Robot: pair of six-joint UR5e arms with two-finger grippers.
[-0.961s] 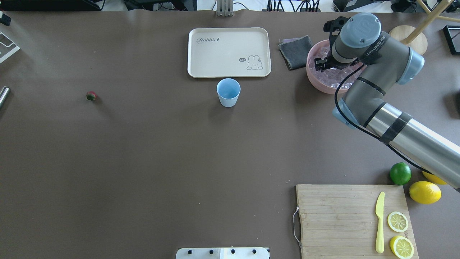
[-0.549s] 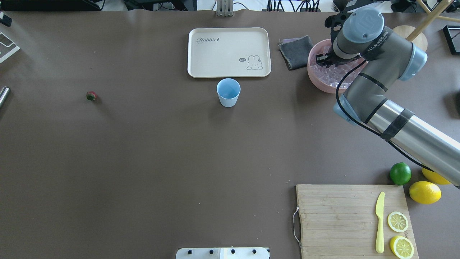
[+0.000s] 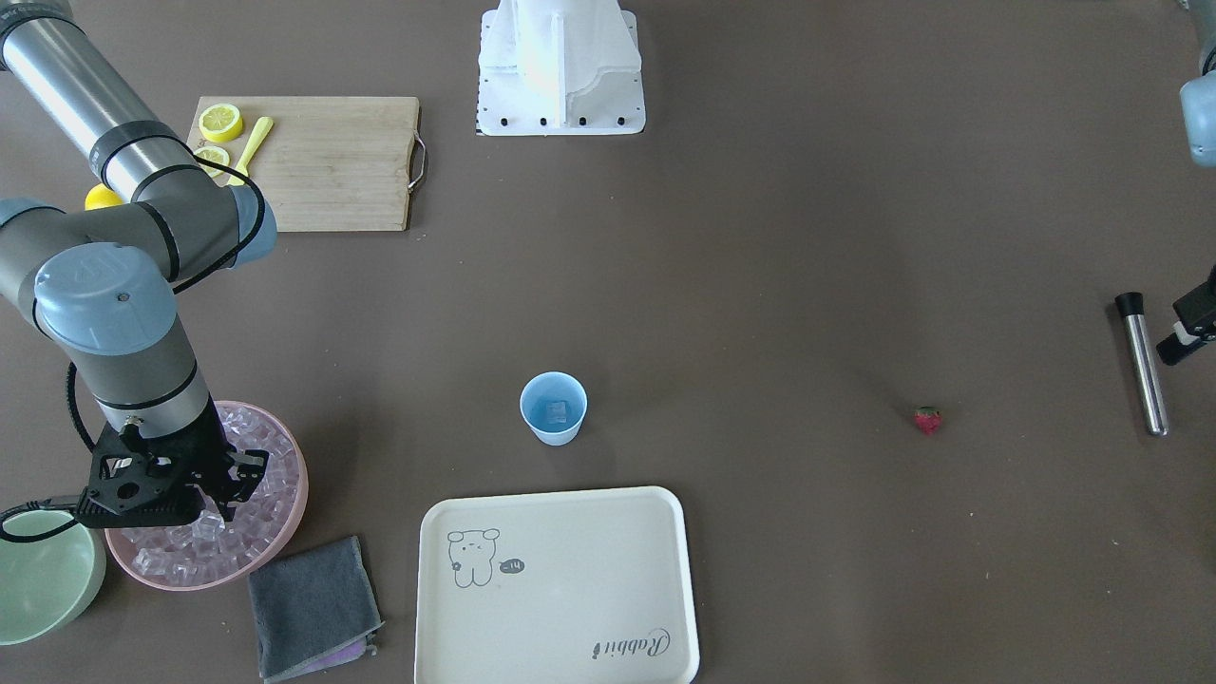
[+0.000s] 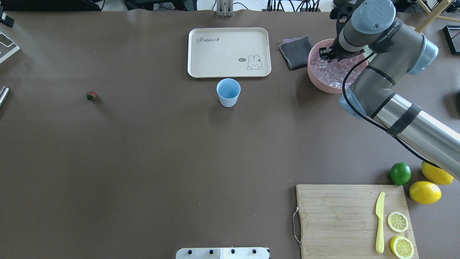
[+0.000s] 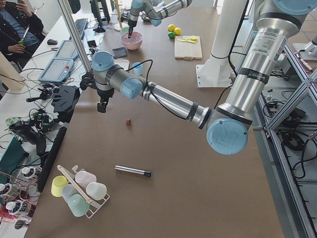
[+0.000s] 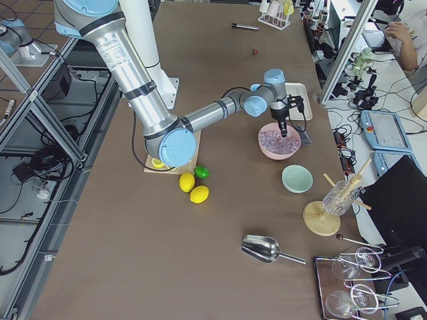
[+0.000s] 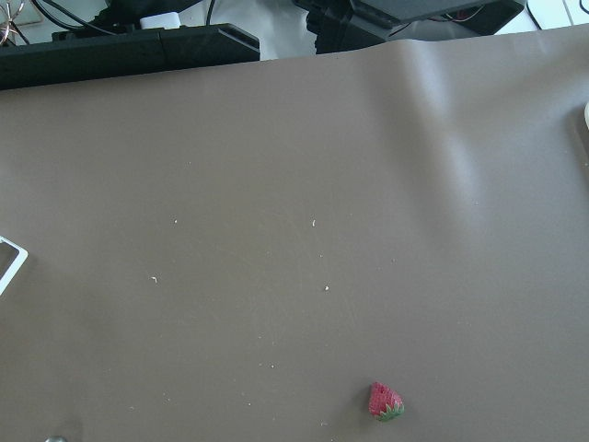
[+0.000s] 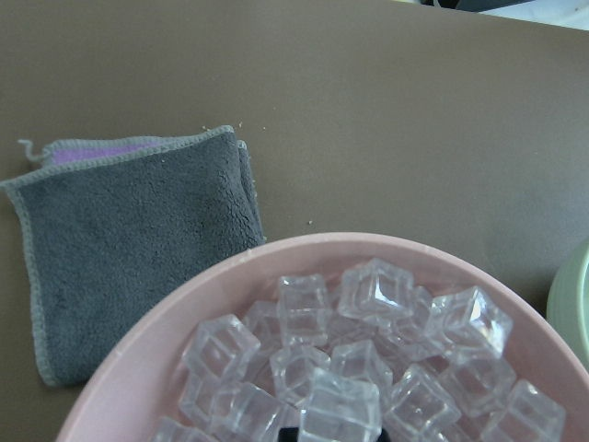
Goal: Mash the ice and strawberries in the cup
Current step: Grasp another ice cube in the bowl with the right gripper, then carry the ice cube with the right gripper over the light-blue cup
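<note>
While the right tool is hovering over the pink bowl of ice, I cannot tell whether it is clamping anything. 1 cube is sitting in the cup and the strawberry is lying on the bench, well apart. Ice-loading is under way, and the next move is calling for a cube to be carried cupward.

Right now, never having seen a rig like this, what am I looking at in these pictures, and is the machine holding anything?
Two robot arms work at a brown table. They are filmed at one moment from overhead, from across the table, from both ends, and by a small camera on each wrist. The right gripper hangs over a pink bowl of ice cubes; whether it grips one I cannot tell. The left gripper hangs near the strawberry, which lies loose on the table. The light-blue cup in the middle holds one cube. Also there: a cream tray, a grey cloth, and a cutting board with lemon slices and a yellow knife.
</note>
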